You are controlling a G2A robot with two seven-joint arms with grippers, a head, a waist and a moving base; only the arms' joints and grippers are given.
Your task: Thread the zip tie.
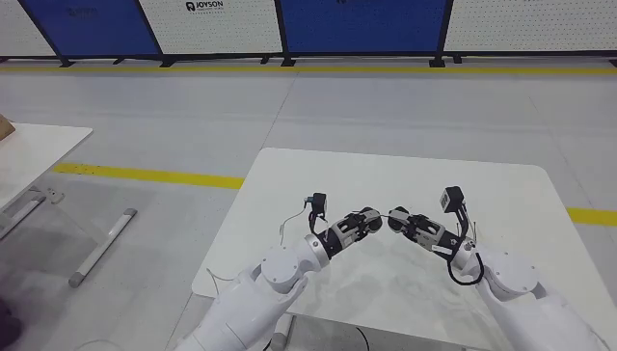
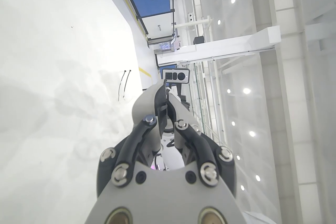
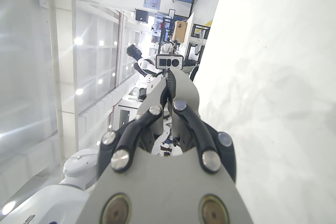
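My two grippers meet tip to tip above the middle of the white table (image 1: 289, 182). The left gripper (image 1: 370, 220) comes in from the left, and its fingers (image 2: 147, 104) are pressed together. The right gripper (image 1: 396, 219) faces it, with its fingers (image 3: 187, 88) also closed. A thin zip tie (image 1: 384, 216) bridges the small gap between the tips. A dark strip of it (image 3: 166, 93) runs between the right fingers. Each wrist view shows the other arm's camera just past its own tips.
Two spare black zip ties (image 2: 125, 83) lie flat on the table near its edge, beyond the left gripper (image 2: 165, 84). A second white table (image 1: 39, 153) stands to the far left. Blue and white panels (image 1: 366, 9) line the back.
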